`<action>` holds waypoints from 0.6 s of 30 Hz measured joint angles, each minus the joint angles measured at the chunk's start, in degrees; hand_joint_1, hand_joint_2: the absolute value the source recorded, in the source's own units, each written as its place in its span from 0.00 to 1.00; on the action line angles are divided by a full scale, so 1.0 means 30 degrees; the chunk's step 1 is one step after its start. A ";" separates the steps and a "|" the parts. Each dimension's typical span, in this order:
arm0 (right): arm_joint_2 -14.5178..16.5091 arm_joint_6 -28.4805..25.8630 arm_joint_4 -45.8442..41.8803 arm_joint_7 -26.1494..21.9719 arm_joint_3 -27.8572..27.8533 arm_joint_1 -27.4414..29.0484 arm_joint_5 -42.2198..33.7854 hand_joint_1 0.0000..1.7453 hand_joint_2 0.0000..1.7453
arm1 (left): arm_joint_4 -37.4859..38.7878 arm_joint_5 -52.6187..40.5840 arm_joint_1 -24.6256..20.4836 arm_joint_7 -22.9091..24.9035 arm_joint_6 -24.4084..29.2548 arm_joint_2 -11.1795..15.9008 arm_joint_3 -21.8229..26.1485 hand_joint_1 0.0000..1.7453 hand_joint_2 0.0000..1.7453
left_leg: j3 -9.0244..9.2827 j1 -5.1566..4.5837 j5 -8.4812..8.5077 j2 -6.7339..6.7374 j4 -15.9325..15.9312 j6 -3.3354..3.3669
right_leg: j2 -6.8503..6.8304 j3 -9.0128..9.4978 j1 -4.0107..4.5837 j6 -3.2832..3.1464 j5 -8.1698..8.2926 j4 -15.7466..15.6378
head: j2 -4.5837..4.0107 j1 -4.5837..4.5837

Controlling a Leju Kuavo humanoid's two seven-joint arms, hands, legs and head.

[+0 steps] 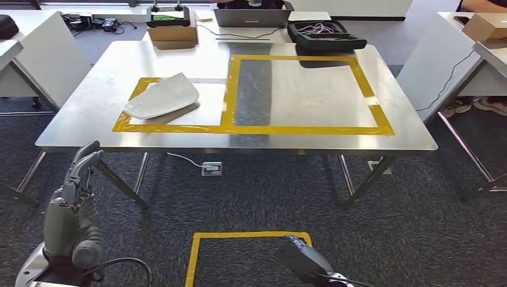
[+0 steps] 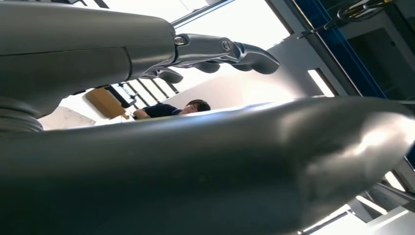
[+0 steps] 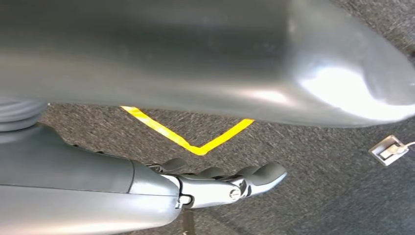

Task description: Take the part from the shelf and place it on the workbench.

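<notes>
Looking down from the head view, we see a steel counter marked with yellow tape in two joined rectangles. Our white part lies flat on the counter, inside the smaller taped rectangle at the counter's left end, touched by neither hand. Our left hand hangs below the counter's near left corner, fingers extended and close together, holding nothing. Our right hand hangs low over the carpet in front of the counter, beside a yellow floor outline; its fingers lie extended and empty. Beyond the counter's far edge sit a cardboard box and a black case.
</notes>
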 joint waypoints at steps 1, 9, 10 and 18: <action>-0.0005 0.0013 -0.0002 -0.0004 -0.0007 -0.0035 0.0007 0.00 0.00 | 0.0002 0.0004 -0.0015 0.0002 0.0007 -0.0002 -0.0009 0.00 0.00 | -0.0024 -0.0018 0.0061 -0.0002 0.0010 -0.0102 | 0.0014 0.0365 0.0042 -0.0129 0.0155 -0.0701 | -0.0002 -0.0007; -0.0027 0.0028 0.0004 -0.0093 -0.0036 -0.0206 0.0026 0.00 0.00 | 0.0062 0.0018 -0.0092 0.0005 0.0026 0.0011 -0.0027 0.00 0.00 | -0.1557 0.0062 -0.2342 -0.0029 0.3718 -0.0846 | -0.0050 -0.0203 0.0028 -0.0993 0.0933 -0.1059 | -0.0004 -0.0047; -0.0027 0.0028 0.0005 -0.0093 -0.0036 -0.0203 0.0026 0.00 0.00 | 0.0091 0.0018 -0.0091 0.0005 0.0026 0.0018 -0.0027 0.00 0.00 | -0.1871 0.0068 -0.2799 -0.0028 0.4705 -0.0881 | -0.0061 -0.0364 0.0037 -0.0992 0.1010 -0.1006 | -0.0002 -0.0045; -0.0024 0.0028 0.0009 -0.0169 -0.0044 -0.0226 0.0051 0.00 0.00 | 0.0106 0.0018 -0.0148 0.0026 0.0044 0.0046 -0.0027 0.00 0.00 | 0.1183 -0.0096 -0.1080 -0.0041 -0.0002 -0.0366 | -0.0077 -0.0970 0.0099 -0.0448 0.1456 -0.0677 | 0.0000 -0.0029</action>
